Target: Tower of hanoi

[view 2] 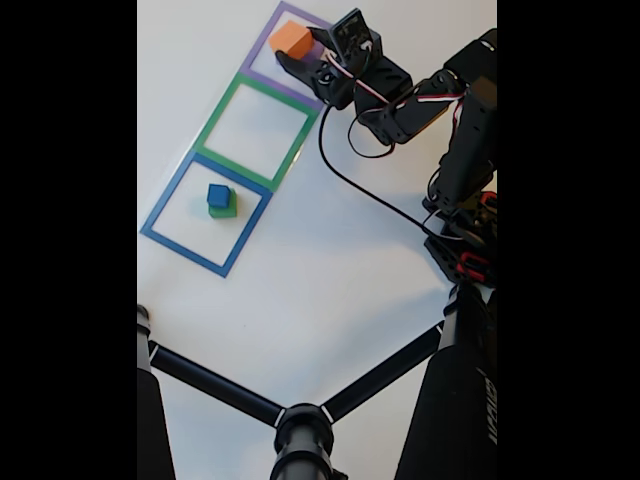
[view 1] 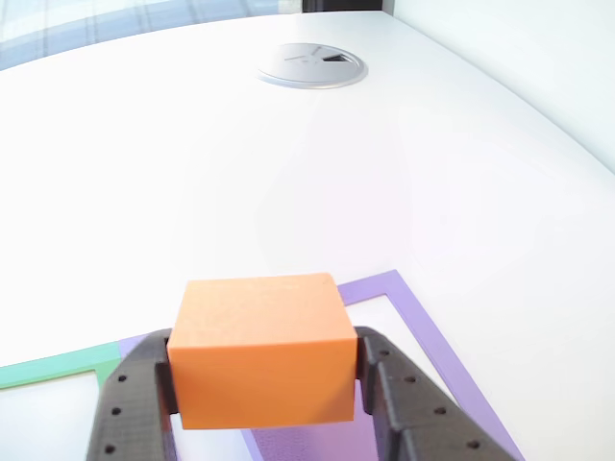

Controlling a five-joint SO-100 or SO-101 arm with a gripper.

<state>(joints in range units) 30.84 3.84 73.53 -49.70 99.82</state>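
Risk: the orange block (view 1: 259,348) may slip or twist out if the jaws loosen while it is held over the purple square (view 1: 423,327); it is held only by its two side faces, so a tilt on release could leave it across the purple tape instead of inside it.
Risk, order: the blue block (view 2: 218,195) sits on the green block (view 2: 224,209) in the blue square (view 2: 205,214); knocking that stack on a later reach would undo it.
Jaws: clenched on the orange block, one black finger (view 1: 130,399) pressed to each side, open just to the block's width.
Block place: in the fixed view it is at the purple square (view 2: 292,52), far end of the row; whether it touches the counter (view 1: 288,173) I cannot tell.
Green square (view 2: 258,131): holds nothing.
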